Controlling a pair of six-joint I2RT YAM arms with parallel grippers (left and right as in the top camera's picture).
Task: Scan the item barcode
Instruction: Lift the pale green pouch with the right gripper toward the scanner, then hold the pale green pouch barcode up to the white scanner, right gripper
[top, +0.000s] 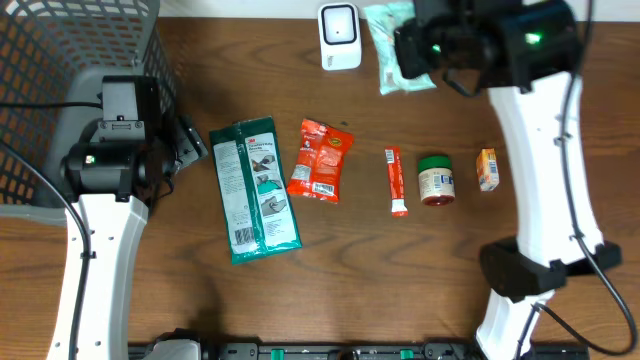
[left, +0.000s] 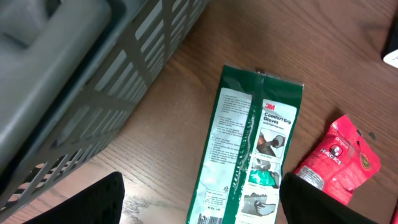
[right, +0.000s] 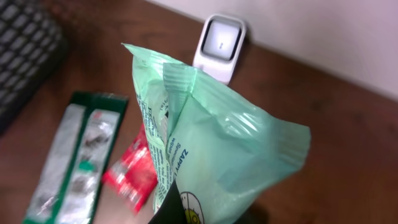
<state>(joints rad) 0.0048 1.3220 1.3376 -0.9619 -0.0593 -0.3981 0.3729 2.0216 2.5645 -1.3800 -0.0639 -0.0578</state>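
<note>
Left arm (top: 100, 240): white link runs up from the near edge to a dark wrist block, green light on. Left gripper (left: 211, 200) points down and inward; its two dark fingers (left: 102, 199) stand wide apart, nothing pinched between them. Right arm (top: 530, 130): white link rises from its base and bends inward at the far end, wrist dark, green light on. Right gripper (top: 412, 45) closed tight, clamping a pale green packet (right: 211, 143) by its lower edge; the packet stands up ahead of the fingers.
</note>
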